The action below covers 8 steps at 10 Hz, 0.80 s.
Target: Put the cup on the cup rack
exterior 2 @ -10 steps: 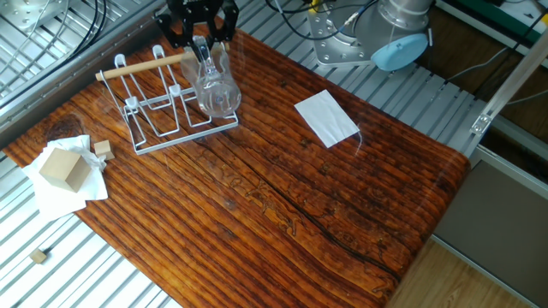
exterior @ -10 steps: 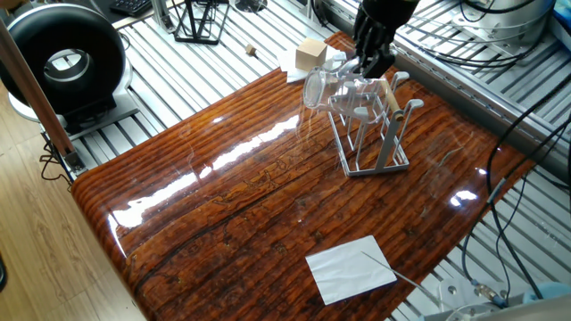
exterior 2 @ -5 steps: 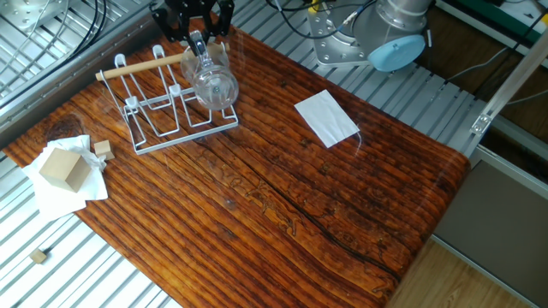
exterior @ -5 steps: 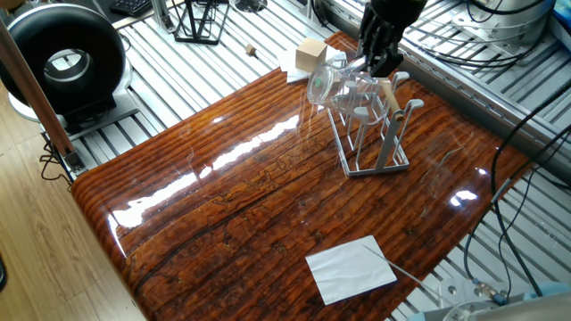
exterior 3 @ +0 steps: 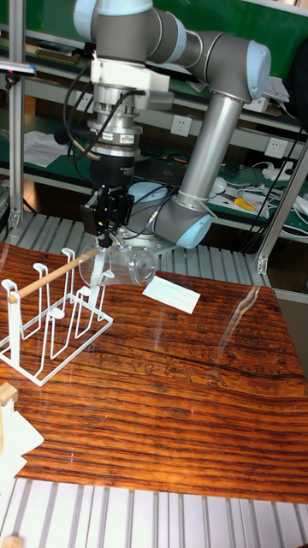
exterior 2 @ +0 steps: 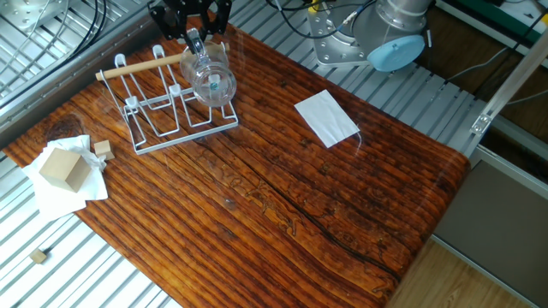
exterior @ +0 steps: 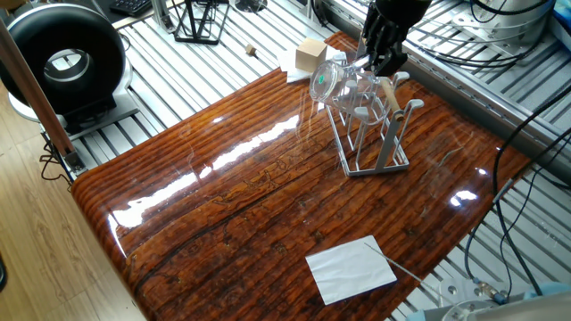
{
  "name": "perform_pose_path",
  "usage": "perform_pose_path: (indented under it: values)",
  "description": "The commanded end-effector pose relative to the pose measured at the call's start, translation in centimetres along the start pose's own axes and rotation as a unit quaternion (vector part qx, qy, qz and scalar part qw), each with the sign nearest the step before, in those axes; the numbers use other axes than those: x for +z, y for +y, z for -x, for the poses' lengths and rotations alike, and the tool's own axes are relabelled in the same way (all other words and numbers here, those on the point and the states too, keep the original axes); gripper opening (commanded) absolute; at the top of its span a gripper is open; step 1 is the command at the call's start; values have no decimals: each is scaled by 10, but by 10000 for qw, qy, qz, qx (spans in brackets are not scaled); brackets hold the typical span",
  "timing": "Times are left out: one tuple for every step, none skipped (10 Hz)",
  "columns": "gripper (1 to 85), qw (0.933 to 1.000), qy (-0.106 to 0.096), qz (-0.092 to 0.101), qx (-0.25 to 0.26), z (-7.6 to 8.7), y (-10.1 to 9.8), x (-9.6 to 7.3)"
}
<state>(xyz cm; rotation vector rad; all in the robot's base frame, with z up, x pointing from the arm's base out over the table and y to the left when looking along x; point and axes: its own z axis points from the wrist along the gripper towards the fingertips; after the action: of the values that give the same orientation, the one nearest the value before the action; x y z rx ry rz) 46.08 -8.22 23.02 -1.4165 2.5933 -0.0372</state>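
The cup (exterior: 330,82) is a clear glass mug with a handle, tipped onto its side in the air over one end of the cup rack (exterior: 378,134). My gripper (exterior: 376,62) is shut on its handle, with the thick base pointing away from the fingers. From the other side, the cup (exterior 2: 211,77) hangs just above the pegs of the cup rack (exterior 2: 163,115), under the gripper (exterior 2: 193,38). In the tall view the gripper (exterior 3: 103,241) holds the cup (exterior 3: 128,264) level with the wooden rod handle of the cup rack (exterior 3: 47,321). I cannot tell whether glass touches a peg.
A wooden block (exterior 2: 62,167) on white paper (exterior 2: 47,192) lies beyond the rack, with small wooden cubes nearby. A white sheet (exterior: 350,267) lies near the table's other end. A black wire stand (exterior: 198,22) and a round black device (exterior: 64,58) stand off the table.
The cup has tipped further toward horizontal, its base swinging upward, and has shifted slightly along with the gripper over the rack's end pegs.
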Motion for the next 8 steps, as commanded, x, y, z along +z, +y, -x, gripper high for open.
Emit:
perform_pose_path:
  values:
    - [10,10000,-10,-92,36,8,-3,2]
    - [10,10000,3,-100,2,6,-4,1]
    - [10,9999,27,-105,-10,3,-5,-1]
    - [10,9999,25,-95,-23,1,-5,-2]
    - [10,9999,-4,-113,-36,1,-6,-2]
    - [10,9999,-16,-132,-36,1,-7,0]
    - [10,9999,-50,-129,-31,3,-7,1]
    - [10,9999,-71,-134,-28,3,-7,1]
